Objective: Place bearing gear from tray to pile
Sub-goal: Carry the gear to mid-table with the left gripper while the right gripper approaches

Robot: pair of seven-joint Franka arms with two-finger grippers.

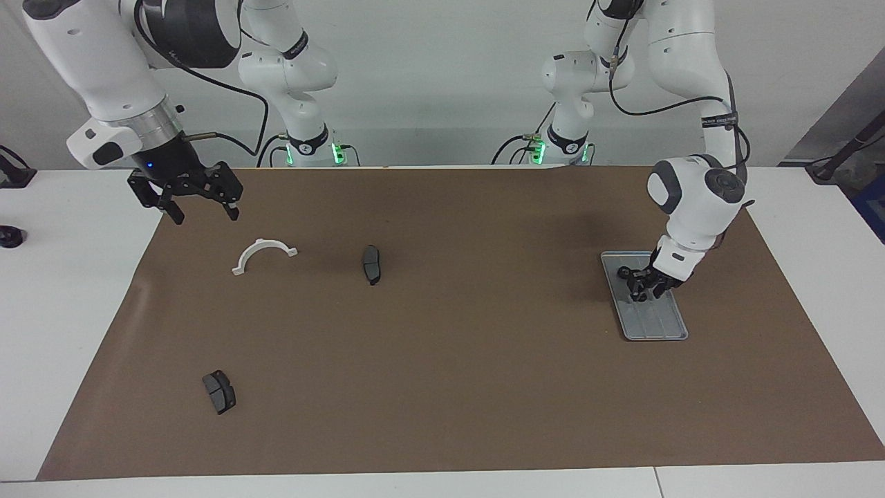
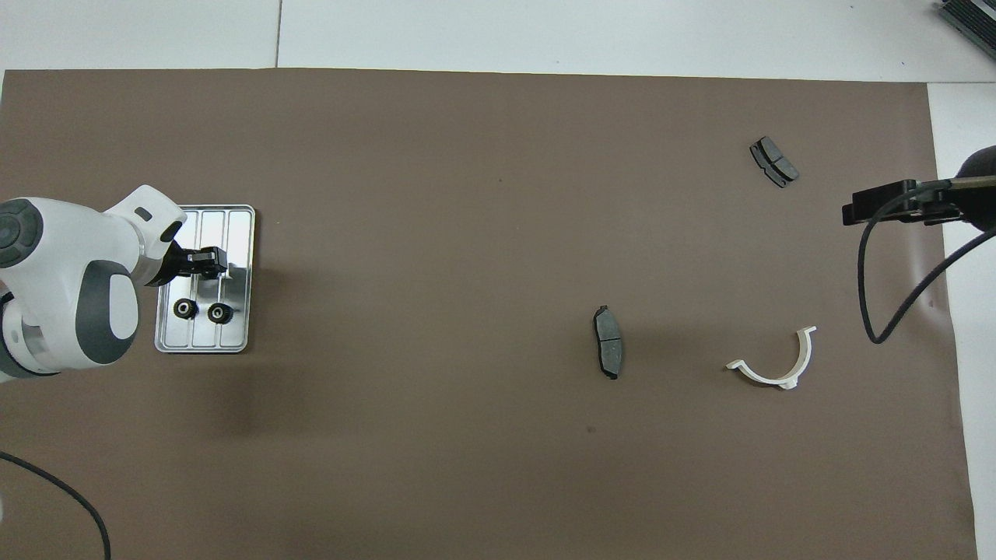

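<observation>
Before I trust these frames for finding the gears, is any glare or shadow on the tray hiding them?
Overhead view: the tray shines brightly beside the left hand, which covers one gear; two gears stay crisp. Facing view: the tray looks duller, a soft shadow darkens the mat beside it, and the hand masks the gears.

No legible text, label, brand, number or sign is found on any item on the counter [image 1: 442,487]. A black band [image 1: 717,122] on the left arm and another [image 1: 296,45] on the right arm's base column carry light markings, but these cannot be read. No other lettering is made out in either view.
</observation>
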